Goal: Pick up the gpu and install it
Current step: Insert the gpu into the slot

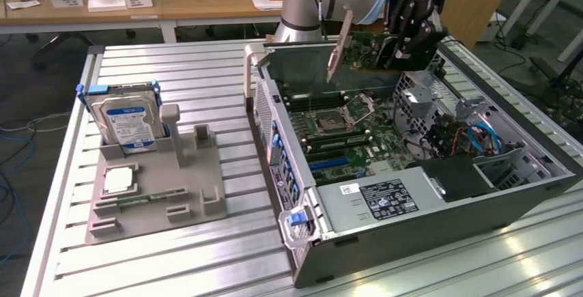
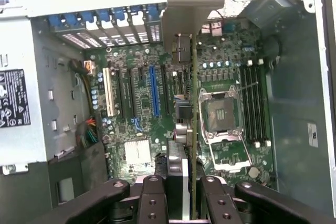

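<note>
While the gripper [image 1: 399,54] clenched the gpu [image 1: 364,50] above the open case [image 1: 437,232], carrying was in hand; seating would, by judgement, demand alignment with a motherboard slot [image 2: 153,93].

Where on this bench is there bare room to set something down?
Bare table slats lie behind the hard drive and along the camera-side edge before the grey fixture. The strip between fixture and computer case is narrow. Inside the case is crowded, and the gripper holds the gpu above it.

Below the held gpu [image 1: 364,50], the open case [image 1: 437,232] leaves clear room above the motherboard [image 1: 360,152]. The power supply [image 1: 369,200] blocks its near end; cables [image 1: 474,136] crowd the exterior view's right.
</note>
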### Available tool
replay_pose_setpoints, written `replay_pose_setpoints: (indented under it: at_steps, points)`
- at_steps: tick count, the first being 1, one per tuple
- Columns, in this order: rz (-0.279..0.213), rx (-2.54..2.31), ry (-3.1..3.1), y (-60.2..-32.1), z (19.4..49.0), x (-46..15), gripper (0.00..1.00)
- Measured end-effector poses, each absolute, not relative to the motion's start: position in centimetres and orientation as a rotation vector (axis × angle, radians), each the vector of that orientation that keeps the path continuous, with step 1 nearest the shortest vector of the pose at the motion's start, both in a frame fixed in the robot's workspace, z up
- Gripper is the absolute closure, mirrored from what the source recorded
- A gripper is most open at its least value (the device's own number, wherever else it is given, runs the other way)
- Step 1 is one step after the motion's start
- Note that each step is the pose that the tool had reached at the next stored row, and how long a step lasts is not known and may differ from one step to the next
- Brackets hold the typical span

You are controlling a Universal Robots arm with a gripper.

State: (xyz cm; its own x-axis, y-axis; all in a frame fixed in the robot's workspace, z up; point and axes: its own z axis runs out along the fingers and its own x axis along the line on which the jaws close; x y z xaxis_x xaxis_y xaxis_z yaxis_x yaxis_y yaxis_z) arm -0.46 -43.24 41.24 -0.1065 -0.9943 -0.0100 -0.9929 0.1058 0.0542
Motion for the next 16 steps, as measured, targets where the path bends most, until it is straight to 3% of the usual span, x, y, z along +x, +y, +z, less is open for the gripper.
replay_pose_setpoints:
  at_steps: [5, 10, 16]
  points:
    - [-0.068, 2.145, -2.256, -43.27, 41.19, -0.46, 0.72]
    - [0.003, 2.188, -2.282, -43.26, 41.07, -0.46, 0.72]
    - [0.003, 2.189, -2.282, -43.26, 40.35, -0.46, 0.72]
